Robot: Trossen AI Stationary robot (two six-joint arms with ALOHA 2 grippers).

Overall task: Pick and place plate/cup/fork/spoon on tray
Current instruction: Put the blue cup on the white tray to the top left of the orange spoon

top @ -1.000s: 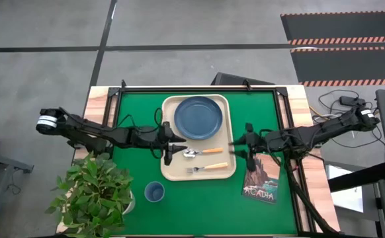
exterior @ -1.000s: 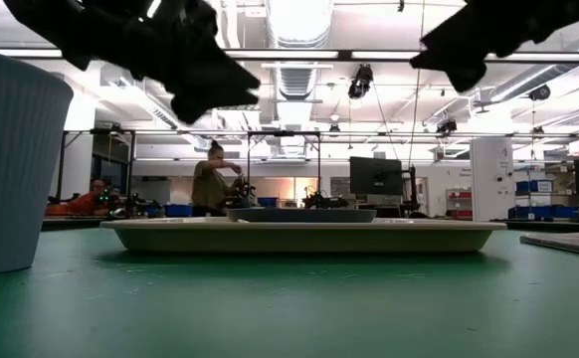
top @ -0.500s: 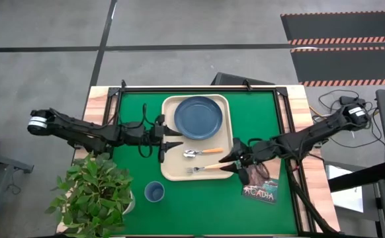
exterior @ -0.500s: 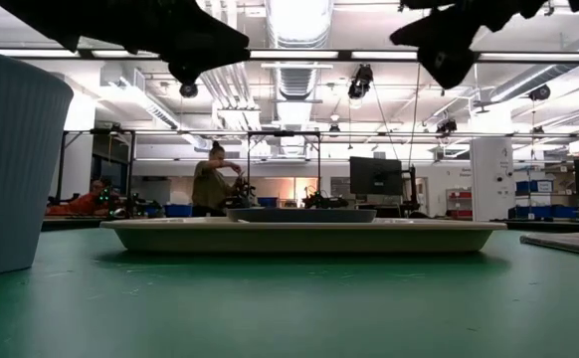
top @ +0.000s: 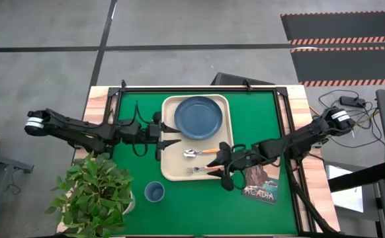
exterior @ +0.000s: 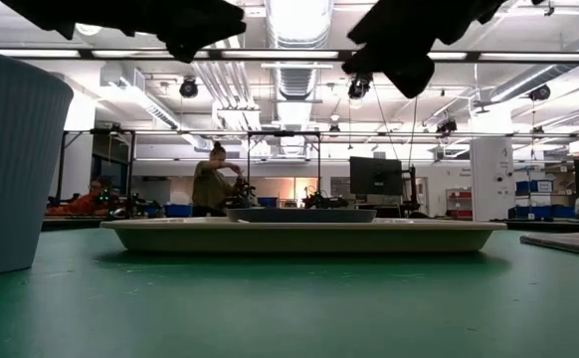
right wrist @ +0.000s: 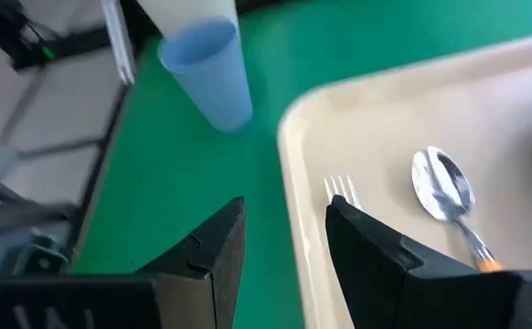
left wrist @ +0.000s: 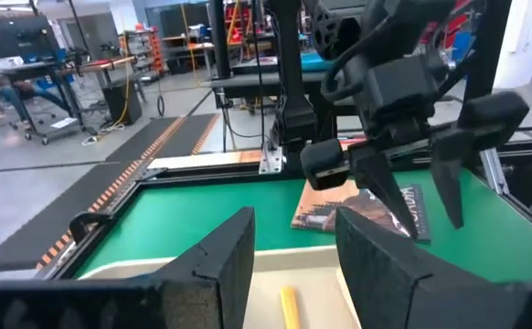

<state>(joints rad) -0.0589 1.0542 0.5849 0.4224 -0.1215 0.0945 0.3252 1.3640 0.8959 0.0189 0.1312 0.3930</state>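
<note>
Three items sit on the tray (top: 168,106): plate (top: 198,118), spoon (top: 202,152), fork (top: 206,168). Right claw (top: 227,168), apart, has swung in over the fork handle; left claw (top: 167,139), apart, pulled back to tray's 9 o'clock. Cup (top: 154,192) still on bench, 7 o'clock.

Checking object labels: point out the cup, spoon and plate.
cup (top: 154,192): high view, middle of its open top.
spoon (top: 190,153): high view, on the metal bowl.
plate (top: 198,118): high view, centre of the flat face.
</note>
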